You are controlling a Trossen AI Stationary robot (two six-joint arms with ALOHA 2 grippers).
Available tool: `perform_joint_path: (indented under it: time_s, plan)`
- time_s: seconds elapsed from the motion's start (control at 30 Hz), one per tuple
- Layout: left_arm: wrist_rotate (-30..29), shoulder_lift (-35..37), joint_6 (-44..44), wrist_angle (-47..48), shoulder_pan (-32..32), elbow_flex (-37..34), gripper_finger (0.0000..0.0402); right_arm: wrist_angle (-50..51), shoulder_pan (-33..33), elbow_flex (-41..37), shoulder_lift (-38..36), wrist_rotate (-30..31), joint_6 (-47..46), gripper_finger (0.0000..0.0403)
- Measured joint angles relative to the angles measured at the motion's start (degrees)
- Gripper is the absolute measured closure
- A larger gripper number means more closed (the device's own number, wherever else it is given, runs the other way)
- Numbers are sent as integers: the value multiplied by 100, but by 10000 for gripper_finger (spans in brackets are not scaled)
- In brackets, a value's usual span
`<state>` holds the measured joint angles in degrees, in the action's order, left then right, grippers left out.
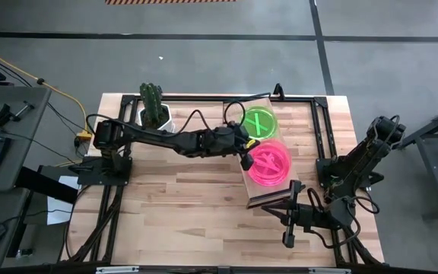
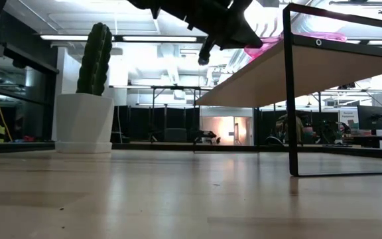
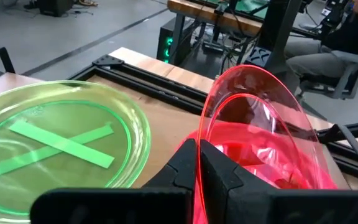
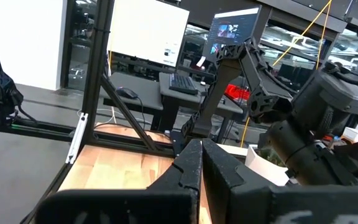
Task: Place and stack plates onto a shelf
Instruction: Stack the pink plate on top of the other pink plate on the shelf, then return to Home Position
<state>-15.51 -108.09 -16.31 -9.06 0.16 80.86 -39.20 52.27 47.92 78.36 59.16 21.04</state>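
High view, contents of the tabletop: one shelf, a light-wood plank with black end rails, running from the far edge toward the near edge, right of centre. On its far end lies a green plate, flat, with a taped cross. Just nearer on the plank sits a pink plate, its rim beside the green one's.

Left gripper: reaching across from the left edge, jaws clenched on a second pink plate's left rim. Left wrist view shows that plate tipped up on edge against the fingers, probably being set down onto the pink plate already lying there.

Right gripper: parked by the near right corner, jaws clamped together on nothing.

Potted cactus: far edge, clear of the work.
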Motion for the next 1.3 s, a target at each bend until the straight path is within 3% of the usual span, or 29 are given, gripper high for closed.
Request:
perform_joint_path:
  time_s: [0.23,0.67,0.93,1.07,1.3]
  plan:
    - [328,0,154,61,15,0,376,-2,0,0,1,0,0,403]
    - [339,119,413,130,77,1,282,-1,0,0,1,21,-48,403]
    - [336,1267,843,1320,112,-136,271,81,0,0,0,16,-168,403]
    - [132,2227,1008,1048,-215,-1107,275,110,0,0,-1,20,-168,403]
    - [-218,4357,1501,-790,-1034,-4050,303,127,-9,0,-1,20,-168,403]
